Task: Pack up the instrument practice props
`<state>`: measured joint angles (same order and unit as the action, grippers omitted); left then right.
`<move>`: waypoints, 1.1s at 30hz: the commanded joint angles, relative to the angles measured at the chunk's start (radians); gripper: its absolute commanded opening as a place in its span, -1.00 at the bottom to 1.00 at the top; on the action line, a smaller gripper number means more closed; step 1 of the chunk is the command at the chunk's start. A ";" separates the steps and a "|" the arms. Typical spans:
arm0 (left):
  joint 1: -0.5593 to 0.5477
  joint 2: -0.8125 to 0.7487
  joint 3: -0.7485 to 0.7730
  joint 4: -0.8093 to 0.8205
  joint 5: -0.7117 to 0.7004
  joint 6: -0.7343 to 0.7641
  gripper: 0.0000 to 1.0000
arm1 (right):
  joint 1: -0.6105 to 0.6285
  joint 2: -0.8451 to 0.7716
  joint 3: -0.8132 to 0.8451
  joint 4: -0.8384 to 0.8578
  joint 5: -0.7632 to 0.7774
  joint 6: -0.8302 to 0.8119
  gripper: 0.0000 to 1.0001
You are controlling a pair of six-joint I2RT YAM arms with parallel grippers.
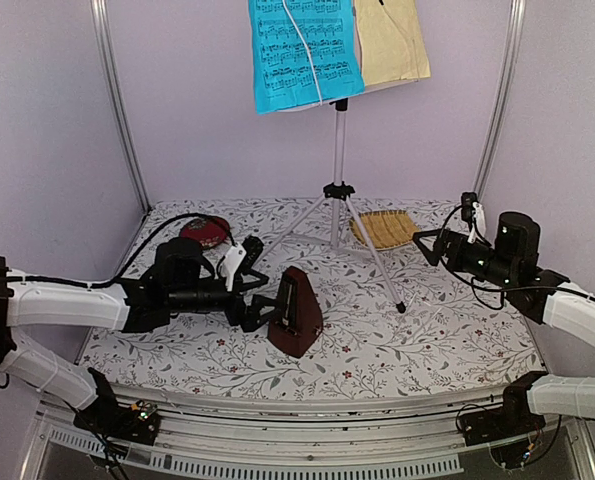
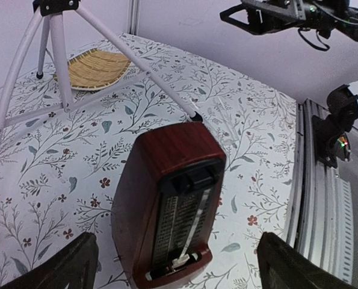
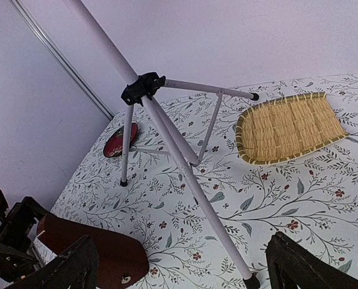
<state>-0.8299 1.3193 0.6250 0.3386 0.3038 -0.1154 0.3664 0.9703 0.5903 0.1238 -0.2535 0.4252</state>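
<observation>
Barely started, by my read: nothing looks packed yet. The left gripper [image 1: 265,306] is low over the flowered table [image 1: 427,330], its jaws spread wide. In its wrist view one finger shows on each side of the metronome [image 1: 297,312] with a gap both sides, so no grip. Behind that arm a small red dish [image 1: 205,232] lies on the table; I can't tell if anything is in it. The metronome, dark red-brown, sits on the table at front centre, just beside a front leg of the music stand [image 1: 338,150]. I judge it the item being worked on, since closing on it looks like the next thing needed. The stand is upright mid-table with its tripod legs splayed, not folded, and nothing is touching it. Up on the stand's desk the blue sheet [image 1: 304,50] is on the left and the pale-yellow sheet [image 1: 389,40] is on the right, side by side, both untouched. A woven basket [image 1: 385,228] lies flat near the stand's right leg with nothing in it, possibly the place to pack into, though that's a guess. The right gripper [image 1: 424,247] hangs above the table just right of the basket, jaws spread, carrying nothing. Left to do: metronome, both sheets and stand, so all of it.
</observation>
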 commanded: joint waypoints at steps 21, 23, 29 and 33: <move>-0.051 0.140 0.103 0.017 -0.095 0.069 0.03 | -0.003 -0.012 -0.020 0.114 -0.071 0.055 0.98; -0.051 0.139 0.099 0.019 -0.092 0.065 0.02 | -0.002 -0.012 -0.020 0.115 -0.072 0.055 0.98; -0.051 0.142 0.093 0.028 -0.088 0.059 0.33 | -0.003 -0.012 -0.020 0.119 -0.077 0.054 0.98; -0.052 0.141 0.089 0.028 -0.097 0.064 0.34 | -0.003 -0.012 -0.020 0.119 -0.079 0.053 0.98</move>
<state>-0.8700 1.4590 0.7185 0.3542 0.2119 -0.0559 0.3660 0.9699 0.5812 0.2108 -0.3225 0.4755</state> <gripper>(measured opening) 0.677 0.991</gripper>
